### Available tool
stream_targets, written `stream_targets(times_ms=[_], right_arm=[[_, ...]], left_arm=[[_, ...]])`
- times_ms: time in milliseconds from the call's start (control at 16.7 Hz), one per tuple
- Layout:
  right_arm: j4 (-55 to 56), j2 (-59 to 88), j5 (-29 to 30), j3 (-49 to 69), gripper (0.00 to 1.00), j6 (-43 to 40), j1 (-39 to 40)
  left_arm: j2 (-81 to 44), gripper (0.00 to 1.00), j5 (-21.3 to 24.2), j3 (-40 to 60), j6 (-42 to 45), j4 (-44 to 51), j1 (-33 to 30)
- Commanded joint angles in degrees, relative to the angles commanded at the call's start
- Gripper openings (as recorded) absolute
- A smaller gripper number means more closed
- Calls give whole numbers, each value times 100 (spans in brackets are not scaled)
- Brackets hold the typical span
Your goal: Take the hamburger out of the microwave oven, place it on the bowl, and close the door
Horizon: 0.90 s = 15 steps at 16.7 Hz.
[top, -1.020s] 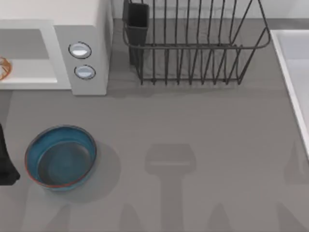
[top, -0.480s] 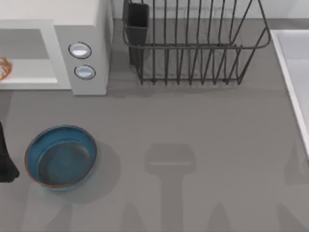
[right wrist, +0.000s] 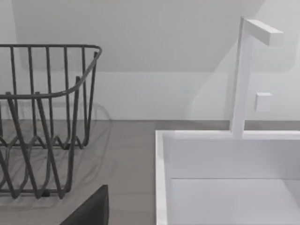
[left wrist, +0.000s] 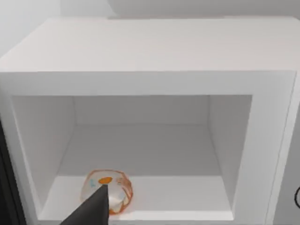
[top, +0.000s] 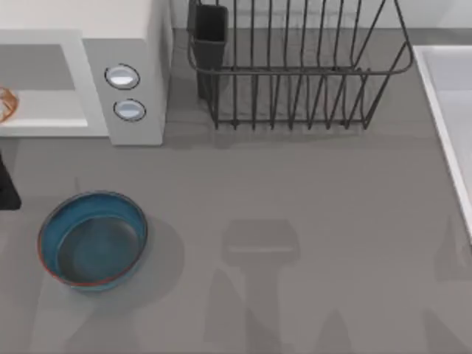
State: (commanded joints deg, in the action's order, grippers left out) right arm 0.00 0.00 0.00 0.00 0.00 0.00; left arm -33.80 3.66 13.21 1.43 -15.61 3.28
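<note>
- Sitting at the table's far-left corner, the microwave oven [top: 125,74] stood with its cavity uncovered, two round silvery knobs [top: 122,77] on its front panel.
- The hamburger [left wrist: 107,191] lay on the cavity floor, near the front lip and toward one side wall; from above, its orange edge [top: 6,105] showed at the table's left edge.
- The left gripper [left wrist: 91,211] hung just in front of the cavity mouth, a dark fingertip overlapping the hamburger in the left wrist view; whether it touched the food, or how wide the fingers were set, could not be told.
- From above, a dark part of the left arm [top: 7,184] showed at the table's left edge, between the oven and the bowl.
- The blue bowl [top: 93,237] sat near the table's front-left, apart from the oven, holding nothing.
- A black wire dish rack [top: 295,66] stood at the back edge, right of the oven.
- The right gripper [right wrist: 91,211] was parked near a white sink [right wrist: 225,178] with a square tap [right wrist: 248,70]; its finger spacing could not be told.
</note>
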Motion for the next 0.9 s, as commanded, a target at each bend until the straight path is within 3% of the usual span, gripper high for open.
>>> stream_targets(times_ms=[900], right_arm=[[0, 0, 0, 0, 100, 0, 0]], left_arm=[[-8462, 100, 917, 3307, 359, -3909, 821]])
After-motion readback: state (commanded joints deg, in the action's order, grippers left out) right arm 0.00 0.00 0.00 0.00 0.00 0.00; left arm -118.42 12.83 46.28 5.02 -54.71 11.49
